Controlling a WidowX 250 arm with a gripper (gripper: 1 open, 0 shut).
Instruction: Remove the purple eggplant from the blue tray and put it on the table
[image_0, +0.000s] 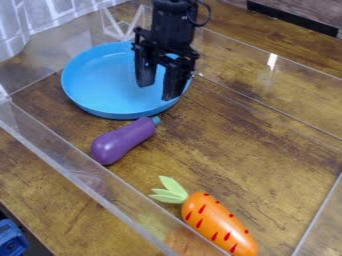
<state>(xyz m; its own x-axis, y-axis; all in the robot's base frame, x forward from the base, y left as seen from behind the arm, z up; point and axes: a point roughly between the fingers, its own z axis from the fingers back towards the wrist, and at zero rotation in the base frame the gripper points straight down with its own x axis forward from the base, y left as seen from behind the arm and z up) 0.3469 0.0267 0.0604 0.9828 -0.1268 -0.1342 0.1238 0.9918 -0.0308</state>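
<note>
One eggplant, out of the tray and lying on the wood.

You've got the purple eggplant (123, 140) on the table (254, 140) at left of center in the frame, just below the blue tray's (94, 85) lower rim; its teal stem end points up-right toward the rim, and you can't tell if it touches. Your gripper (159, 82) hangs over the tray's right side in the upper middle of the frame, fingers (143, 70) spread apart, nothing between them. An orange carrot (214, 222) sits at lower right, well apart from the eggplant. Clear acrylic walls (80, 185) border the surface.
</note>
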